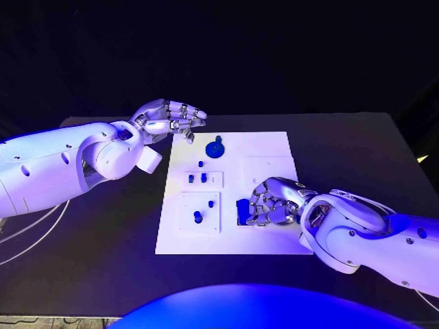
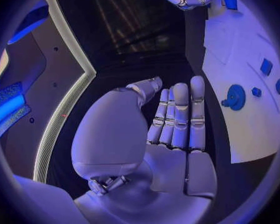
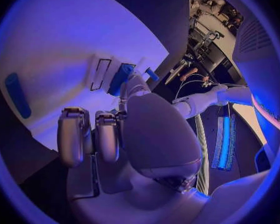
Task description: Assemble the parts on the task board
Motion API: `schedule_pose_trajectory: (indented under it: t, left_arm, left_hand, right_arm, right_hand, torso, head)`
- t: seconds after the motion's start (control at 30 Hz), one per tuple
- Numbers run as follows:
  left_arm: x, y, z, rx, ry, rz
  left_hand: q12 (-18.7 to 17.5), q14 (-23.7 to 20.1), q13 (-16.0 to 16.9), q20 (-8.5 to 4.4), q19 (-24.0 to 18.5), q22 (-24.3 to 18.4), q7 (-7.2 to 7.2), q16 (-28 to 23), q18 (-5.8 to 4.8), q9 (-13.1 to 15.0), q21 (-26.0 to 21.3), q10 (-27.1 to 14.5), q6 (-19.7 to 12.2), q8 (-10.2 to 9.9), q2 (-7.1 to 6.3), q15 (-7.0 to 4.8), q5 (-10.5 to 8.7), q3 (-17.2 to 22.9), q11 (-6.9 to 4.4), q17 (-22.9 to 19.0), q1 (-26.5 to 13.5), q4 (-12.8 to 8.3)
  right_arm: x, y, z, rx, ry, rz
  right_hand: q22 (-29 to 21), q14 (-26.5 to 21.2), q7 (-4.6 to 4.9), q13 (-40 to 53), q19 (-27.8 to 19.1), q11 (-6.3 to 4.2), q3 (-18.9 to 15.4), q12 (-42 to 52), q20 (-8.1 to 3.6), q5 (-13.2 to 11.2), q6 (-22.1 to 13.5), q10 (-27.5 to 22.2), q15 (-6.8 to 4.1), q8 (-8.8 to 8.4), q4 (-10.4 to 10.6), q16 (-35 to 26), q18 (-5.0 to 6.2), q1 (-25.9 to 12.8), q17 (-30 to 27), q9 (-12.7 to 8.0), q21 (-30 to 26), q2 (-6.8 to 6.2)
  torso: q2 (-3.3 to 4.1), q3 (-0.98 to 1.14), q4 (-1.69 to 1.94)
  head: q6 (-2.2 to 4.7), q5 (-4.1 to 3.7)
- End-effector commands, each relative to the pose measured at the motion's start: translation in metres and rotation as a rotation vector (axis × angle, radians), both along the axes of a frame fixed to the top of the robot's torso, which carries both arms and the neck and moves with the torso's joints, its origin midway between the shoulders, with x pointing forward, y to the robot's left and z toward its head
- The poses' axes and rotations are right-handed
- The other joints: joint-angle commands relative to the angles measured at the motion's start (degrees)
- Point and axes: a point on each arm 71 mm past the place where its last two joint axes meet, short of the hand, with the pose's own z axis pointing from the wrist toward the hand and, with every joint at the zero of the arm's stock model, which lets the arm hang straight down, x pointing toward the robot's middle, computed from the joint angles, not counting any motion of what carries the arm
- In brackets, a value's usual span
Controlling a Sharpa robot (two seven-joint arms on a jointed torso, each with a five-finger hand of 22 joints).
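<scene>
Worktop: black flat worktop [image 1: 101,260] carrying the white rectangular task board [image 1: 269,147] at its middle.

Task board: lies flat, with raised square panels and small blue plastic parts spread over it.

Right hand: the silver many-fingered right hand [image 1: 271,202] is high over the near right part of the board, fingers curled above a dark blue block-shaped part [image 1: 243,210]. The right wrist view shows the blue piece [image 3: 121,77] just beyond the fingertips [image 3: 74,134], beside a dark-outlined slot. Judged state: empty, hovering above the block without touching it.

Posture: the hand is curled but high over the board, guiding no part.

Left hand: the silver many-fingered left hand [image 1: 170,118] hangs above the far left corner of the board. In the left wrist view its fingers [image 2: 180,117] lie straight and side by side, with nothing in them. Judged state: empty, clear of the work.

Round blue disc part [image 1: 215,148]: on the far part of the board, near the left hand but apart from it; also in the left wrist view [image 2: 235,96].

Small blue pegs [image 1: 205,179]: on the middle left panel; two more [image 1: 198,216] on the near left panel.

Obstructions: the pegs stand well apart from the right hand. The right hand's own fingers cover the seat, which is the main limit on checking alignment.
</scene>
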Motion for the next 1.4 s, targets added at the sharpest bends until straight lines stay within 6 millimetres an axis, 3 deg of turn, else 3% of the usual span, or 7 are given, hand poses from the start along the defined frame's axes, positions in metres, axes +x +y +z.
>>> schedule_pose_trajectory:
  t: [0.03,0.3,0.43,0.6,0.7,0.97,1.4]
  left_arm:
    - [-0.0007,-0.0018,0.0008,-0.013,0.002,-0.016]
    - [-0.0008,-0.001,0.0008,-0.012,0.002,-0.014]
    - [-0.0009,-0.0006,0.0008,-0.012,0.002,-0.013]
    - [-0.0009,-0.0005,0.0007,-0.011,0.003,-0.013]
    - [-0.0009,-0.0005,0.0007,-0.011,0.004,-0.013]
    - [-0.0009,-0.0002,0.0006,-0.01,0.004,-0.013]
    - [-0.0006,-0.0012,0.0005,-0.011,0.004,-0.015]
  left_hand:
    - [0.1,-0.1,0.0,-0.08,0.3,-0.1,0.27,-0.3,0.39,0.0,-0.3,-0.3,-0.3,0.0,0.62,0.15,0.33,0.0,-0.06,-0.1,-0.2,0.2]
    - [0.1,-0.1,0.0,-0.08,0.3,-0.1,0.27,-0.3,0.39,0.0,-0.3,-0.3,-0.3,0.0,0.62,0.15,0.33,0.0,-0.06,-0.1,-0.2,0.2]
    - [0.1,-0.1,0.0,-0.08,0.3,-0.1,0.27,-0.3,0.39,0.0,-0.3,-0.3,-0.3,0.0,0.62,0.15,0.33,0.0,-0.06,-0.1,-0.2,0.2]
    - [0.1,-0.1,0.0,-0.08,0.3,-0.1,0.27,-0.3,0.39,0.0,-0.3,-0.3,-0.3,0.0,0.62,0.15,0.33,0.0,-0.06,-0.1,-0.2,0.2]
    - [0.1,-0.1,0.0,-0.08,0.3,-0.1,0.27,-0.3,0.39,0.0,-0.3,-0.3,-0.3,0.0,0.62,0.15,0.33,0.0,-0.06,-0.1,-0.2,0.2]
    - [0.1,-0.1,0.0,-0.08,0.3,-0.1,0.27,-0.3,0.39,0.0,-0.3,-0.3,-0.3,0.0,0.62,0.15,0.33,0.0,-0.06,-0.1,-0.2,0.2]
    - [0.2,-0.1,-0.1,-0.06,0.3,-0.1,0.28,-0.3,0.39,0.0,-0.4,-0.3,-0.4,0.0,0.66,0.17,0.35,0.0,-0.05,-0.1,-0.1,0.3]
  right_arm:
    - [0.0013,-0.0011,0.001,-0.036,-0.037,0.007]
    - [0.0004,-0.0009,0.001,-0.031,-0.036,0.021]
    - [-0.0008,0.0008,0.0008,-0.019,-0.024,0.038]
    - [-0.0018,0.0026,0.0007,-0.006,-0.015,0.055]
    - [-0.002,0.0025,0.0008,-0.001,-0.013,0.059]
    - [-0.0016,0.0012,0.0017,0.01,-0.02,0.048]
    - [0.0032,0.0034,0.0003,-0.02,-0.06,0.03]
  right_hand:
    - [13.2,5.2,0.07,12.3,4.0,-0.91,0.6,0.1,-0.42,0.2,0.4,4.5,-0.33,-0.43,0.0,-0.2,-0.75,3.1,11.9,-0.1,0.3,2.38]
    - [13.2,5.2,0.18,12.4,4.1,-0.82,1.0,0.2,-0.38,0.3,0.7,4.6,-0.27,-0.64,0.2,-0.2,-0.77,2.8,12.0,-0.3,0.4,1.92]
    - [13.2,5.2,0.28,12.4,4.0,-0.7,1.6,0.1,-0.26,0.1,1.1,4.5,-0.15,-0.77,0.3,-0.2,-0.75,0.3,11.9,-0.4,0.3,0.71]
    - [13.2,5.2,0.57,12.3,4.1,-0.45,1.6,-0.1,-0.04,-4.7,1.2,4.5,0.08,0.03,0.3,-0.2,-0.75,-5.8,12.0,0.5,0.2,-2.05]
    - [13.2,5.2,0.62,12.3,4.0,-0.39,1.4,-0.1,-0.01,-4.8,1.1,4.5,0.12,0.3,0.3,-0.2,-0.73,-7.2,12.0,0.8,0.1,-2.78]
    - [13.2,5.2,0.54,12.3,4.1,-0.43,1.6,0.0,-0.01,-4.7,1.1,4.5,0.11,0.41,0.3,-0.1,-0.74,-7.3,12.1,0.9,0.2,-2.57]
    - [13.2,5.3,0.16,12.5,4.1,-0.76,3.6,0.3,-0.16,-4.6,0.8,4.7,-0.15,0.63,-0.1,-0.1,-0.77,-5.7,12.1,1.2,0.3,-0.91]
  torso:
    - [0.0,-0.01,-0.01]
    - [0.0,-0.03,0.03]
    - [0.01,-0.05,0.03]
    - [0.02,-0.04,0.02]
    - [0.03,-0.03,0.03]
    - [0.06,0.03,0.02]
    - [0.03,0.04,-0.01]
  head:
    - [-0.03,-0.02]
    - [0.04,-0.05]
    - [0.04,0.04]
    - [0.0,0.06]
    - [-0.01,0.11]
    - [0.0,0.11]
    - [-0.04,0.02]
